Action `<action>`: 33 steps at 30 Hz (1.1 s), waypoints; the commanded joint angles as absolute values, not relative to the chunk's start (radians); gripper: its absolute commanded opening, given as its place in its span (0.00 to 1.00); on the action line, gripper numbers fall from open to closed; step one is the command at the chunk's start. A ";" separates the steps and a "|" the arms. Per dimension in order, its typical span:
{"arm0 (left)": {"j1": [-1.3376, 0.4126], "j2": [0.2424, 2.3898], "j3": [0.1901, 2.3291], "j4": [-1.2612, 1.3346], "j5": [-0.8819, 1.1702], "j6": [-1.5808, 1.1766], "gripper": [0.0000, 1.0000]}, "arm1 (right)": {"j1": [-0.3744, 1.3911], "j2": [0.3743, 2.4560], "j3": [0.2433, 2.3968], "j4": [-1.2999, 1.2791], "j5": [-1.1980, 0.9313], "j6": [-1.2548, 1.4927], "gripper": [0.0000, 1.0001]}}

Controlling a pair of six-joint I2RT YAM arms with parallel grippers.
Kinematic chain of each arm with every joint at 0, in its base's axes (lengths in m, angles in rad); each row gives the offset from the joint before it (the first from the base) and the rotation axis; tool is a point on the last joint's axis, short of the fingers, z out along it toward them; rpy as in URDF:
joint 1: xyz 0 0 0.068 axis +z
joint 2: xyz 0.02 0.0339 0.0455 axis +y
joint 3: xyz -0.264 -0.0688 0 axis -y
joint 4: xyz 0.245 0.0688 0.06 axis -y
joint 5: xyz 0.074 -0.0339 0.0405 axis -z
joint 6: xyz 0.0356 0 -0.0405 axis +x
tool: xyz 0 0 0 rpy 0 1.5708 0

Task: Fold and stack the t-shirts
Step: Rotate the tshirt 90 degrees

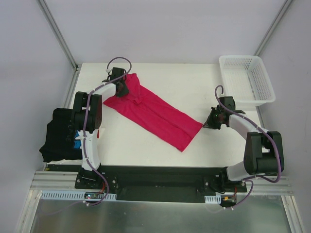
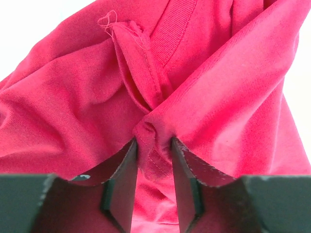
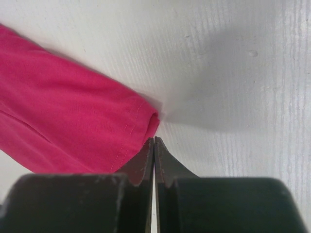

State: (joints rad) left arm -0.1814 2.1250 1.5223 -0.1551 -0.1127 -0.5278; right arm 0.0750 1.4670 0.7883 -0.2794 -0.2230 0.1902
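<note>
A crimson-pink t-shirt (image 1: 155, 116) lies folded into a long strip running diagonally across the white table (image 1: 204, 87). At its far left end my left gripper (image 1: 127, 88) has a bunched fold of the cloth near the collar between its parted fingertips. The left wrist view shows that pink t-shirt (image 2: 73, 97) filling the frame and the left gripper (image 2: 154, 145) straddling the fold. My right gripper (image 1: 210, 122) sits shut and empty on the table, just right of the shirt's lower end. In the right wrist view, the right gripper (image 3: 154, 143) almost touches the hem corner (image 3: 146, 121).
A black t-shirt (image 1: 58, 133) with a bit of blue print lies heaped with other cloth at the table's left edge, beside the left arm. A white lattice basket (image 1: 245, 80) stands at the far right corner. Metal frame posts rise at both back corners.
</note>
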 commanded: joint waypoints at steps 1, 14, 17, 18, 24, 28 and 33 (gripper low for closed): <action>-0.170 2.069 1.511 -0.152 -0.115 -0.514 0.36 | 0.066 1.460 0.779 -0.258 -0.236 0.186 0.01; -0.157 2.017 1.480 -0.152 -0.153 -0.502 0.60 | 0.066 1.474 0.784 -0.247 -0.252 0.192 0.01; -0.149 2.000 1.473 -0.152 -0.160 -0.502 0.59 | 0.066 1.477 0.787 -0.249 -0.252 0.190 0.01; -0.149 1.996 1.471 -0.152 -0.163 -0.499 0.59 | 0.066 1.479 0.787 -0.249 -0.253 0.190 0.01; -0.147 1.990 1.477 -0.150 -0.170 -0.494 0.57 | 0.066 1.494 0.798 -0.245 -0.262 0.195 0.01; -0.146 2.009 1.477 -0.146 -0.155 -0.503 0.52 | 0.066 1.494 0.795 -0.247 -0.261 0.193 0.01; -0.146 2.028 1.473 -0.138 -0.144 -0.517 0.47 | 0.066 1.497 0.796 -0.247 -0.261 0.195 0.01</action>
